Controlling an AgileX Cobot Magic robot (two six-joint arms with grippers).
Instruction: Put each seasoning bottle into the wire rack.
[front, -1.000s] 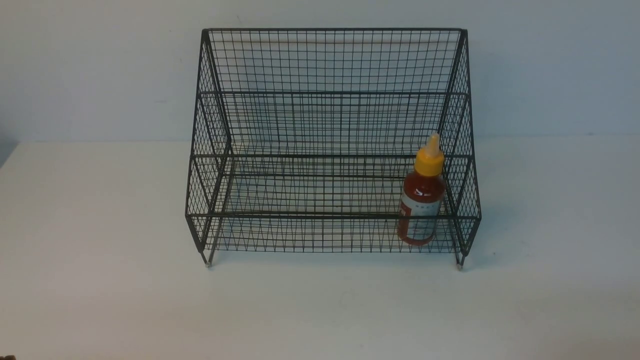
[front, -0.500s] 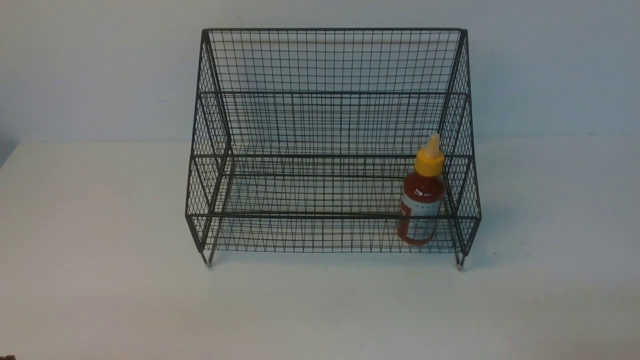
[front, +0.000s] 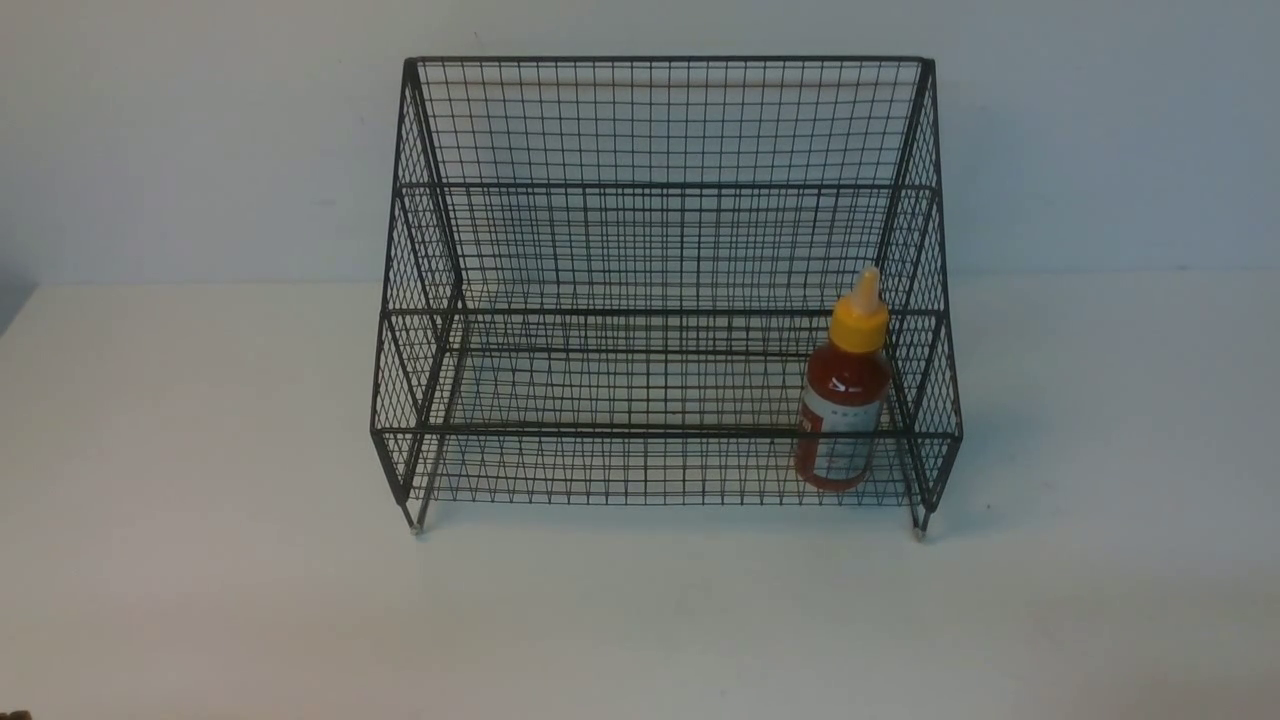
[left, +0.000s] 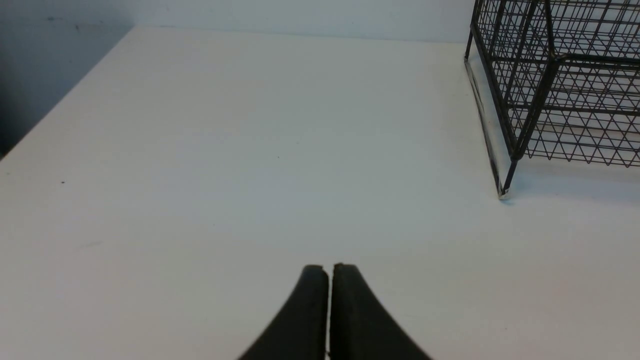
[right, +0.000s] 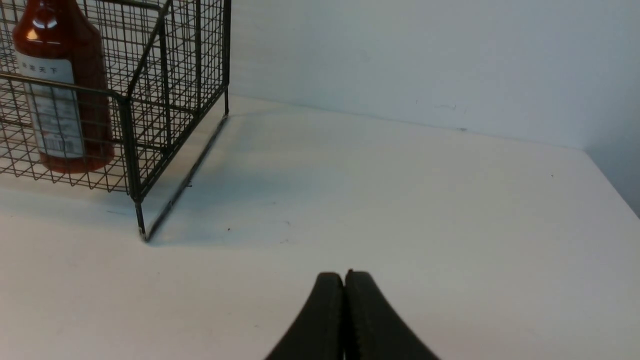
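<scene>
One seasoning bottle (front: 843, 400) upright in wire rack (front: 660, 120) lower tier, hard against right mesh; left gripper (left: 329, 270), right gripper (right: 344, 276) clenched empty over bare table (front: 200, 500)

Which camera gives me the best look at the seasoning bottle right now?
The front view: the whole seasoning bottle shows, yellow cap to base, upright in the lower tier at the right end of the wire rack. The right wrist view is closer, label visible, but crops the cap. The left wrist view shows only a rack corner, no bottle.
</scene>
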